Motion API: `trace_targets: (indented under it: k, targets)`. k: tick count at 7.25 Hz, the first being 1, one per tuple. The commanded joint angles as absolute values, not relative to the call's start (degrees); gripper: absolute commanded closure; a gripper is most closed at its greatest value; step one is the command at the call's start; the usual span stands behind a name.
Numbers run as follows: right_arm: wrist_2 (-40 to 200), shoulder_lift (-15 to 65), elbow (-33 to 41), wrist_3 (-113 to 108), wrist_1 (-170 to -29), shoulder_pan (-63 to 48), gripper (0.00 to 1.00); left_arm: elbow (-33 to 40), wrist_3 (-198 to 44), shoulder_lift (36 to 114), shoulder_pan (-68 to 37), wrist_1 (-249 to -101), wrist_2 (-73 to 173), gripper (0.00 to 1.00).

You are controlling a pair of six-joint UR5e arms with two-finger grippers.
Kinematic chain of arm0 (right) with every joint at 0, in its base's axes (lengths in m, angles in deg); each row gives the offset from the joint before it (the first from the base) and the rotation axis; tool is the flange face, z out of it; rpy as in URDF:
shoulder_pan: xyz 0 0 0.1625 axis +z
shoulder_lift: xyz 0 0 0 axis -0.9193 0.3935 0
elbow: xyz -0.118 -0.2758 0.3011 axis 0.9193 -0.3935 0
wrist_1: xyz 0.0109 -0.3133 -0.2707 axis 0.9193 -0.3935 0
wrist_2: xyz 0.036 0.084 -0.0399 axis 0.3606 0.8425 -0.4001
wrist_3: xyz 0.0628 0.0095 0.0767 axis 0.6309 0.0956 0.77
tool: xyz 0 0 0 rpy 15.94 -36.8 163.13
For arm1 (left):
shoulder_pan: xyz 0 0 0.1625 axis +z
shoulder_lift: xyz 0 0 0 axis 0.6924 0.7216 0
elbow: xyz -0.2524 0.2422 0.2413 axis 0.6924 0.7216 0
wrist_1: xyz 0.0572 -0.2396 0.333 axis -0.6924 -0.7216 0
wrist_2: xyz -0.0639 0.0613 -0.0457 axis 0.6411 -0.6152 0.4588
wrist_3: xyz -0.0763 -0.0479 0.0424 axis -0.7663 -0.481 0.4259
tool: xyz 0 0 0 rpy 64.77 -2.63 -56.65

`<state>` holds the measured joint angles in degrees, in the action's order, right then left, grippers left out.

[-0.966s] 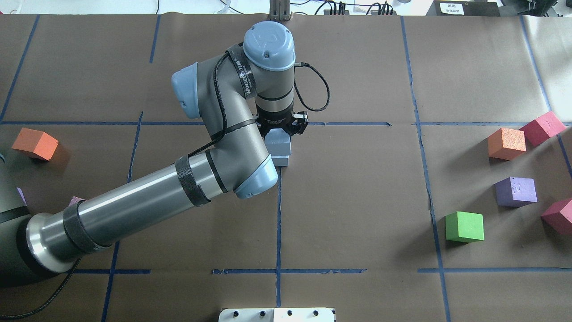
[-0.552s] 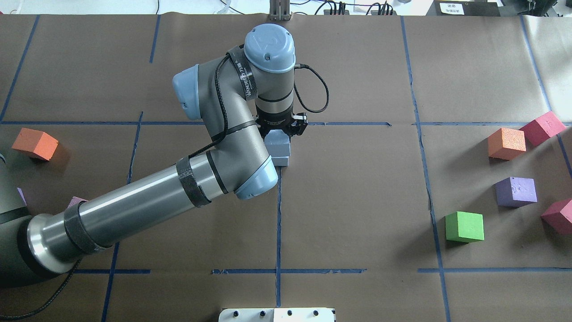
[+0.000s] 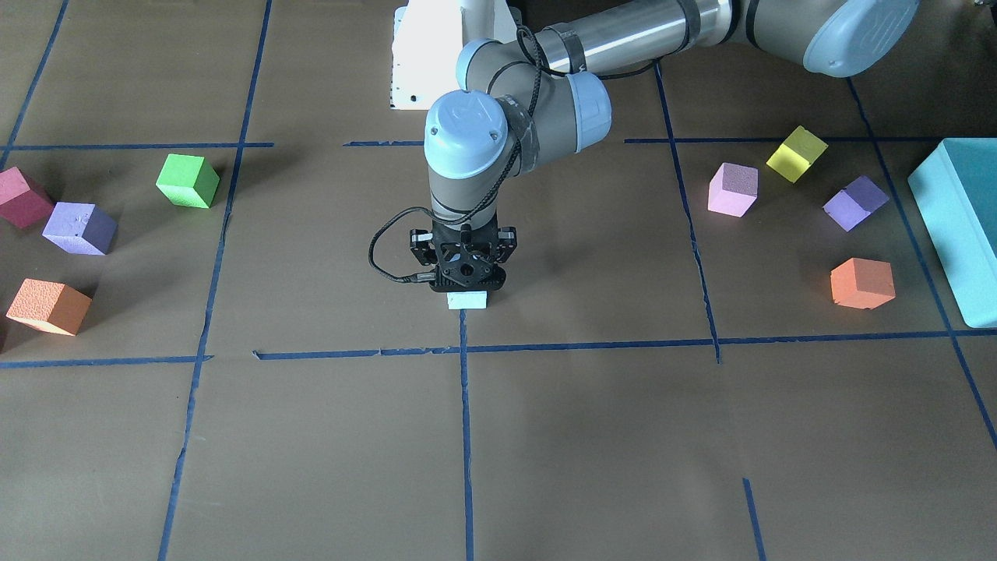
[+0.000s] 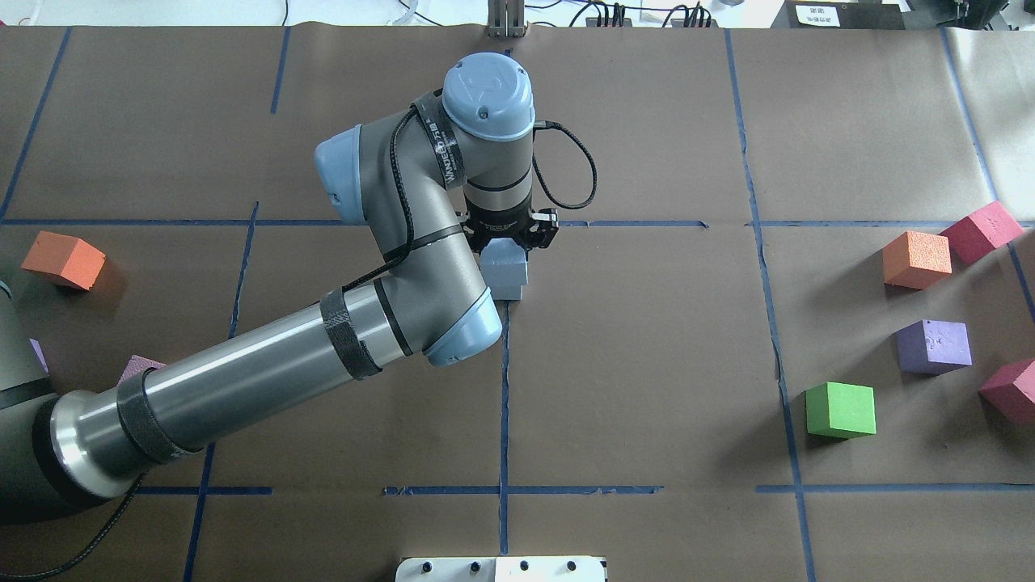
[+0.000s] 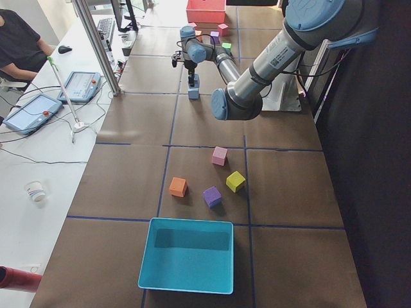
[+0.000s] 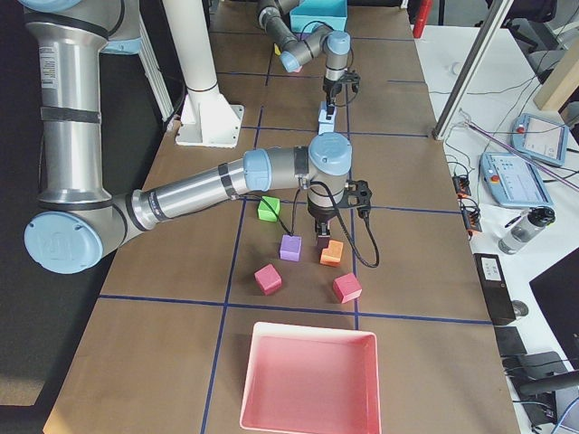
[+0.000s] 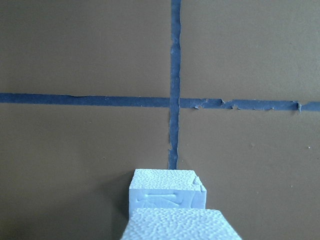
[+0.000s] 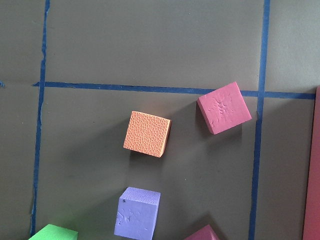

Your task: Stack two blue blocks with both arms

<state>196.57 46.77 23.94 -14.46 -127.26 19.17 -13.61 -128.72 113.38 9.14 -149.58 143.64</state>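
Black left hand (image 3: 466,287) vertical around block (image 4: 503,259)

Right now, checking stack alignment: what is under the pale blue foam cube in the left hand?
A second pale blue foam cube sits on the brown paper below the held cube. The left hand and held cube hide whether they touch.

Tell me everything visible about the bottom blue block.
The bottom blue block is a pale blue foam cube with a pebbly top and scored dents on one side. It sits flat on the brown paper, on a blue tape line. The second blue block hangs just over it in the left gripper; whether they touch is unclear.
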Motion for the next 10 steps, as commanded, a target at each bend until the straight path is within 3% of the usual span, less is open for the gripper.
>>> trace_targets:
  k: [1, 2, 5, 8, 10]
  targets:
    - [196.64, 46.74, 23.92, -14.46, -127.35, 19.13, 0.00, -13.73, -128.79, 113.33, 8.93, -149.64, 143.25, 0.13]
    - [196.64, 46.74, 23.92, -14.46, -127.35, 19.21, 0.00, -13.65, -128.79, 113.33, 8.92, -149.55, 143.07, 0.00]
    - [196.64, 46.92, 23.83, -14.46, -127.35, 19.13, 0.00, -11.03, -128.96, 113.50, 7.00, -148.77, 143.16, 0.00]
    - [196.55, 47.01, 23.83, -15.07, -127.26, 19.13, 0.00, 2.82, -128.09, 111.50, 4.01, -136.15, 146.58, 0.00]
    - [196.29, 48.57, 23.66, -15.51, -127.17, 19.22, 0.00, 17.65, -122.42, 102.74, 3.31, -128.33, 146.50, 0.00]
